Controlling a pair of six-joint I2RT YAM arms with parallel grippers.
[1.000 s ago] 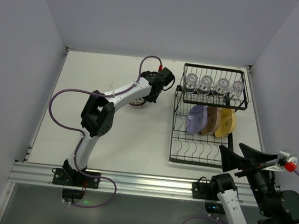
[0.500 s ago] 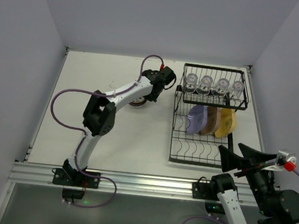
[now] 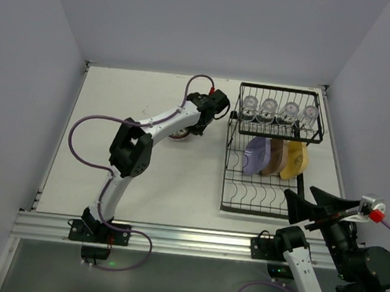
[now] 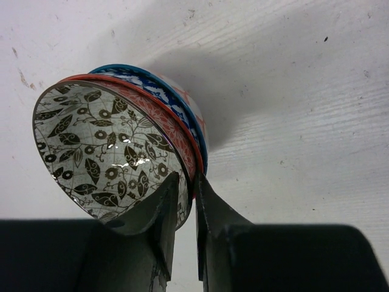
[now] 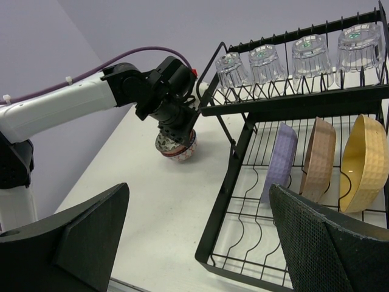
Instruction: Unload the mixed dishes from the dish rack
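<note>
The left gripper, nearly closed, straddles the rim of the tilted leaf-patterned round bowl, stacked in a blue-patterned bowl left of the black wire dish rack; whether it grips is unclear. The right gripper gapes wide, empty.

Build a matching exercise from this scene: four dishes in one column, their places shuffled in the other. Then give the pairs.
1. clear glasses
2. lavender plate
3. yellow plate
4. stacked patterned bowls

A. on the table, left of the dish rack
B. rightmost plate in the lower tier
C. upper shelf
D. leftmost plate in the lower tier

Pairs: 1-C, 2-D, 3-B, 4-A
</note>
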